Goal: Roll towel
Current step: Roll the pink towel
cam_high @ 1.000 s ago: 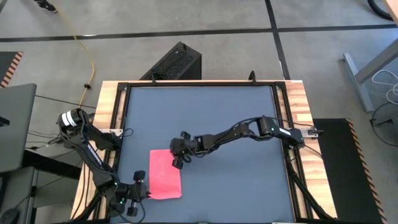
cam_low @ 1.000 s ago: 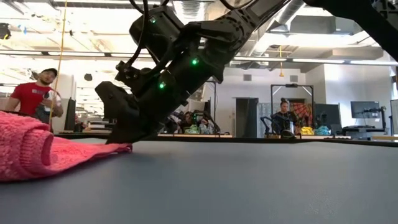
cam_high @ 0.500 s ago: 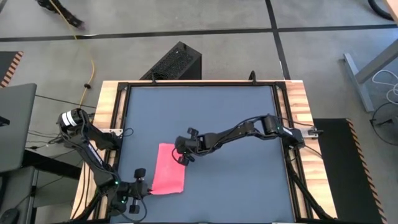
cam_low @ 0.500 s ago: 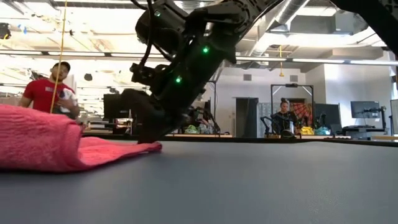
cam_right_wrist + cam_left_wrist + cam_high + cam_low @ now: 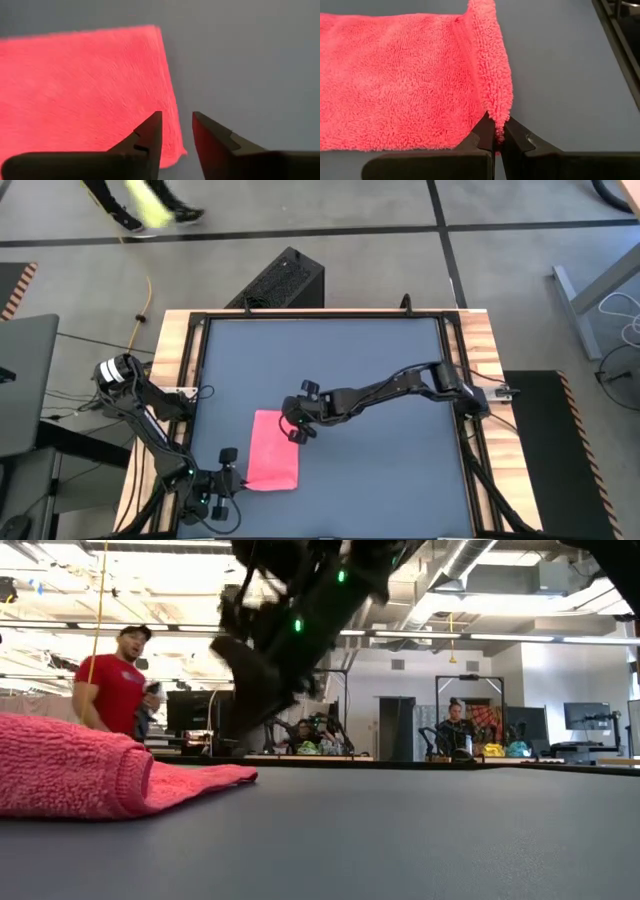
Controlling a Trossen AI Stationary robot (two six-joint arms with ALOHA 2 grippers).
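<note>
The pink towel lies on the dark grey table near its front left. It also shows in the low view and in both wrist views. My left gripper sits low at the towel's near left side, shut on its edge. My right gripper is open and empty, raised just above the towel's far right corner. It is clear of the table in the low view. My left gripper pinches a raised strip of the towel's edge between its two fingers. The fingers come in low, slanting down to the table. The strip stands up and curls over the towel. The rest of the towel lies flat on the table.
A black rail frame borders the table. A black box stands on the floor beyond the far edge. A person in a red shirt stands in the room behind. The bare table stretches to the right of the towel.
My right gripper was down on the towel's far right end, went a little toward the table's right and far edges, then rose clear of it. The towel has slid slightly the same way. My left gripper stays shut on the towel's edge and has followed.
</note>
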